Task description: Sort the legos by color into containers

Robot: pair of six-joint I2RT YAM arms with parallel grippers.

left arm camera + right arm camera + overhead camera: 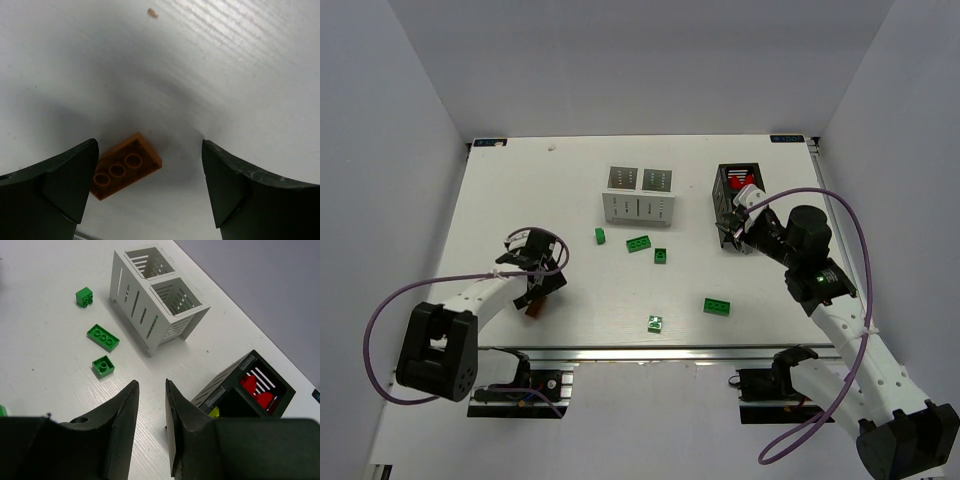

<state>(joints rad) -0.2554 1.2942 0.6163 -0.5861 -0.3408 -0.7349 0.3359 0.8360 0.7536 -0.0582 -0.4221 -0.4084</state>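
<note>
Orange brick is the one in play, I reckon. From the top camera it sits near the table's front-left corner, right by the left gripper. It's well apart from the green legos scattered mid-table in front of the white container. The right gripper hangs just beside the black container toward the back-right, so the left arm is way nearer to that brick.

Left wrist cam: fingers spread wide, nothing held. The orange brick lies flat between them, hollow side up by the look of it, hugging the finger on the left of the frame. Can't tell if it touches. Its long axis runs on a slant across the gap, not square to the fingers, so I'd guess a wrist twist or a recentre before closing.

Right wrist cam: fingers only a narrow slot apart, nothing between them. Red legos already sit in the black container's far compartment, and a yellow-green piece shows in the near one.
</note>
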